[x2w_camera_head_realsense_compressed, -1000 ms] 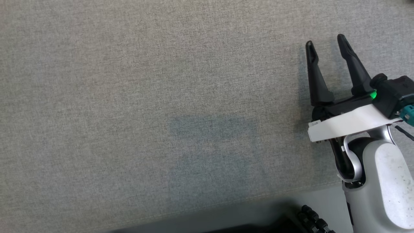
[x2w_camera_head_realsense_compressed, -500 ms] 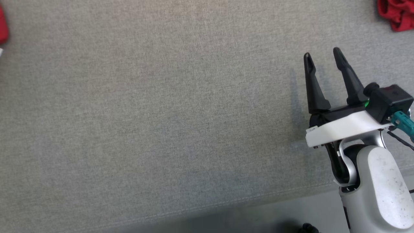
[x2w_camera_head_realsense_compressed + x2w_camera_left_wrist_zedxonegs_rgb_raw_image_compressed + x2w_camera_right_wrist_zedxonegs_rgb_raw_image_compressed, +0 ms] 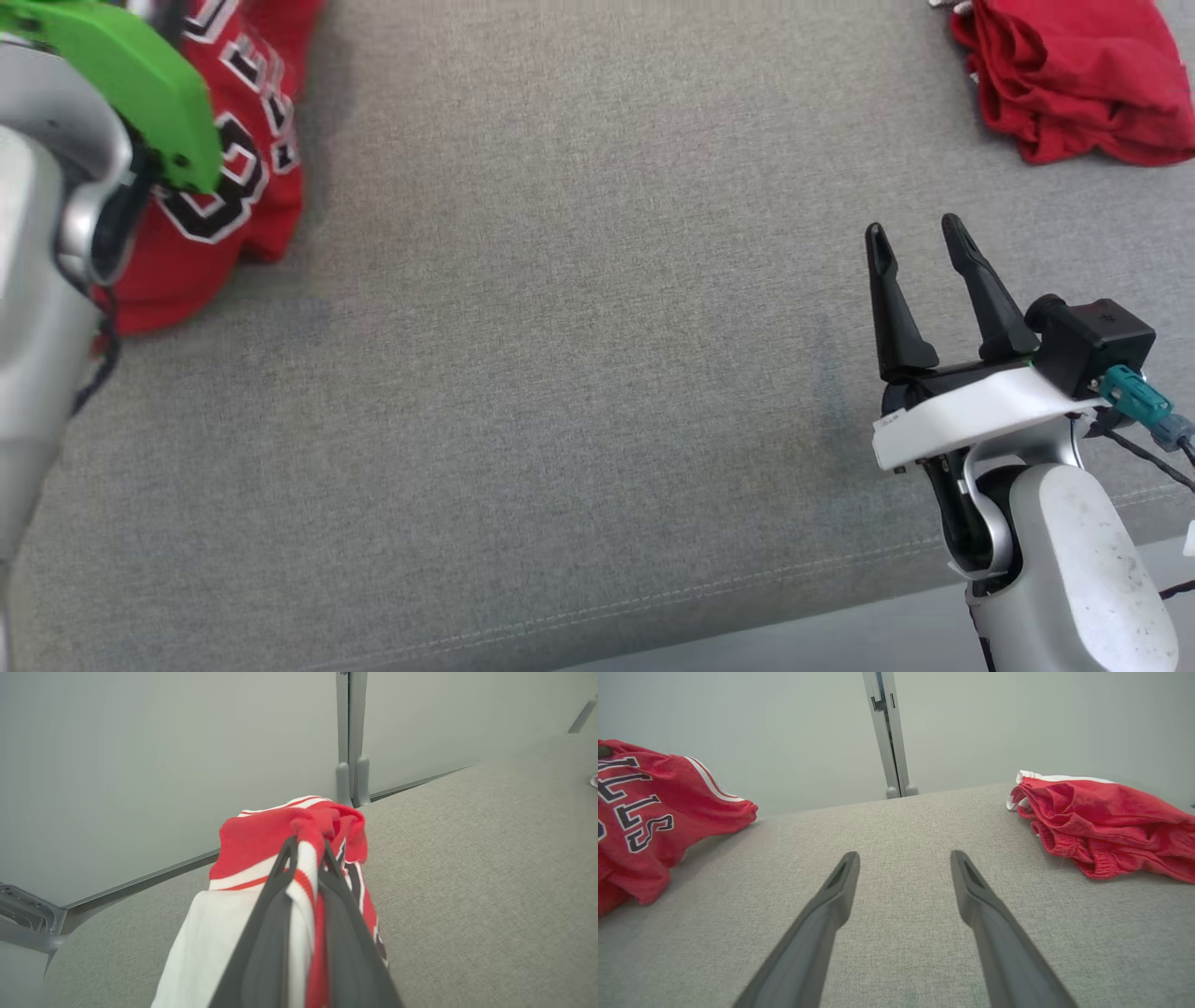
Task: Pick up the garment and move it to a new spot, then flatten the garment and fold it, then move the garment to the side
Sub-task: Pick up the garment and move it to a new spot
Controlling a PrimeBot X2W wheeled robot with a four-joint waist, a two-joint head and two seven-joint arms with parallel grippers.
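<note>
So the head camera has tipped up over the last second. The whole picture slid, so it's the view moving, not the stuff. That brings the left arm's green wrist cover [image 3: 131,84] into frame with the jersey [image 3: 252,140] hanging off it, where a second ago there was just bare grey surface [image 3: 560,373].

In the wrist view the left gripper [image 3: 308,845] is pinched nearly closed on a bunched red-and-white edge of the jersey. The rest drapes back down under the fingers. My read is that the pick-up is done and we're mid-carry to the new spot, with no flattening started.

The jersey's long axis runs from the pinch at the fingertips down toward the surface, so it's more or less hanging, grabbed edge up. The lower end looks like it's resting on the grey. The lettering sits slanted, and the jersey is nowhere near squared up.

The right gripper [image 3: 913,230] sits well off to the jersey's right, jaws spread wide and holding nothing. The other red garment [image 3: 1074,84] is crumpled ahead of its fingertips and a bit to the right, well apart.
</note>
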